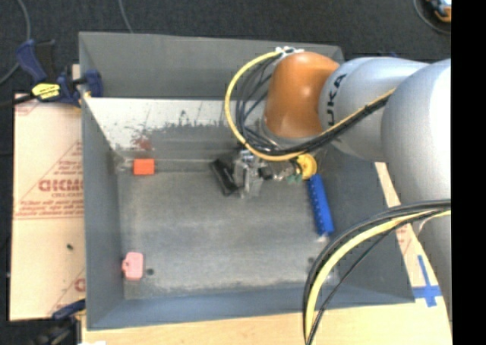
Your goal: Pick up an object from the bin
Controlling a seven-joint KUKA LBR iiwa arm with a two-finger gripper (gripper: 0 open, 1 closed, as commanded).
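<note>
**Gripper low beside a small black piece near the bin's back wall**

Gripper [247,175] down near the floor of the grey bin [99,222], close to the foot of the back wall. Cannot tell how far open, nor whether anything is in its grasp, since the wrist and cables hide too much.

Just to its left, touching or nearly so, a small black piece [225,176], lying tilted on the floor. Nearest thing to the gripper, so taken here as the likely target, though not seen held.

Probably light and stiff — a short chunky block, most likely plastic or rubber, with nothing fragile about it. Best gripped across the narrow width, near the middle, to stop it pivoting. Might skid on the bare metal if nudged from one side only.

Elsewhere, well apart: an orange block [143,167] against the back wall, a long blue bar [320,205] to the right, a pink piece [133,265] in the near left corner.
</note>
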